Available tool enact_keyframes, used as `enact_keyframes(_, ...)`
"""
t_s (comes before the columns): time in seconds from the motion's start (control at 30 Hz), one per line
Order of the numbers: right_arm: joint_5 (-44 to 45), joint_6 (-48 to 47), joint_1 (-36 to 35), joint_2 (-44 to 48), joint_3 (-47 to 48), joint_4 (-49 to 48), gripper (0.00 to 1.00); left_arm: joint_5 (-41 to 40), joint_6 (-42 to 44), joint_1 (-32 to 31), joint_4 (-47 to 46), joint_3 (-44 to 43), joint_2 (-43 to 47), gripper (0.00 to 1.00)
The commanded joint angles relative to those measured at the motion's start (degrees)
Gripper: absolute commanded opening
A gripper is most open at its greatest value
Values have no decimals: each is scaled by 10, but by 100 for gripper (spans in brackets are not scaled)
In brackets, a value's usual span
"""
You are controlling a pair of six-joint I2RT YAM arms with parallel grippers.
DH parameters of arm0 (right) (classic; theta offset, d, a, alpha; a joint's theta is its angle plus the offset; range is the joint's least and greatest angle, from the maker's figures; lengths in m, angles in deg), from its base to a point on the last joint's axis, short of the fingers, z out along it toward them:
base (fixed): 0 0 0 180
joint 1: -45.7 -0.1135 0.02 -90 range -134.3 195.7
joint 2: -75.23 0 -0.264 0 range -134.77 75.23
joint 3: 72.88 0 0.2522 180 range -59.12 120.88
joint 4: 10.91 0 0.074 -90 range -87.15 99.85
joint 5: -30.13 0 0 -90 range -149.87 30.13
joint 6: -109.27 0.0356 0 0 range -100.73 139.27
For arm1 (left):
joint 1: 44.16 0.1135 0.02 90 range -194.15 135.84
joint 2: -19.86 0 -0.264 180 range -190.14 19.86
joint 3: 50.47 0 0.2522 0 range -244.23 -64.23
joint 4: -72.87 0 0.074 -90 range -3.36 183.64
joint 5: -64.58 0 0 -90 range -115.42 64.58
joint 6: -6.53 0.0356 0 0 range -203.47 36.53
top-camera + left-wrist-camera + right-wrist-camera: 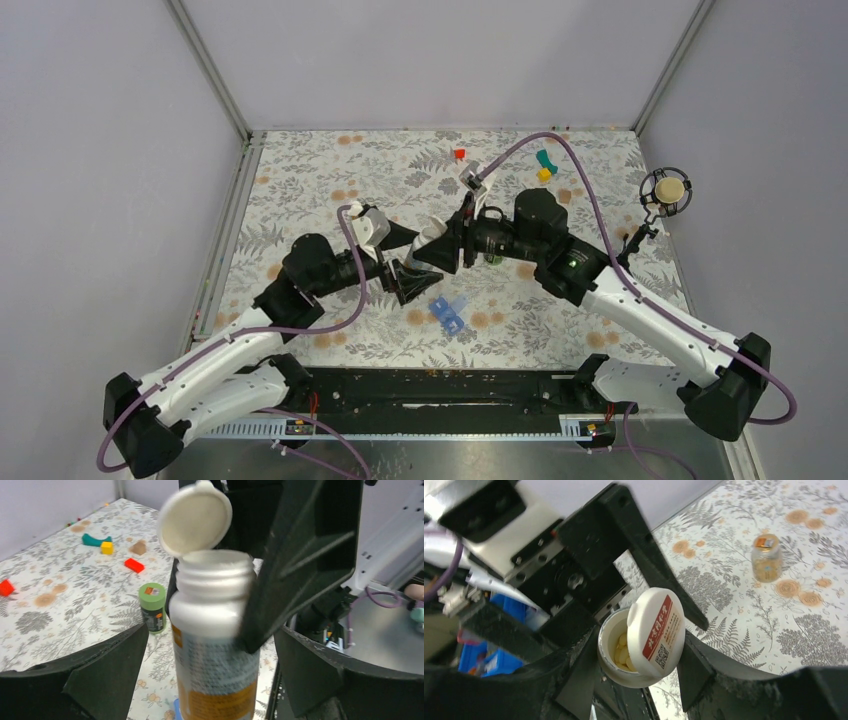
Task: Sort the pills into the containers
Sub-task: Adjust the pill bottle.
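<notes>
Obs.: white bottle (215, 645) upright at centre of the left wrist view, flip lid (195, 517) standing open at top centre. From the right wrist view, pale pills (623, 650) show inside the mouth. Your left gripper (211, 627) has its fingers apart, one on each side of the bottle body, with a strip of table (50, 605) showing between each finger and the bottle. Your right gripper (639, 642) flanks the neck, touching it. It is clamped. The pill box (449, 313) lies on the table at lower centre of the top view, below and slightly right of both grippers, near them but apart. Judgement: the step in hand is securing the opened bottle for the pour. Close the left gripper squarely on the body before the right one lets go of the neck. Keep the hinge side uppermost so the lid hangs clear of the stream. Bring the mouth low over one compartment before you tip. Tip slowly: the pills will likely come in a rush, and the light box may slide if nudged.
</notes>
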Motion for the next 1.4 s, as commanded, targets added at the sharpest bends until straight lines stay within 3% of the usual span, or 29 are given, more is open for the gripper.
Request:
enact_keyframes(0.0, -113, -100, -1, 31, 20, 11, 39, 81, -18, 6, 66, -62, -18, 98)
enact_keyframes(0.2, -150, -125, 3, 37, 25, 24, 39, 238, -34, 13, 70, -77, -48, 85)
enact_keyframes(0.73, -205, -146, 11, 51, 21, 25, 38, 302, -70, 24, 50, -58, -42, 76)
enact_keyframes(1.1, -277, -164, 22, 53, 23, 33, 37, 324, -93, 33, 17, -54, -55, 53)
enact_keyframes(1.2, -281, -164, 21, 50, 25, 33, 36, 330, -93, 33, 16, -57, -64, 36)
enact_keyframes(1.33, -277, -160, 21, 46, 28, 31, 36, 335, -91, 33, 14, -62, -75, 0)
enact_keyframes(1.37, -268, -155, 22, 45, 30, 31, 39, 334, -88, 34, 15, -61, -76, 0)
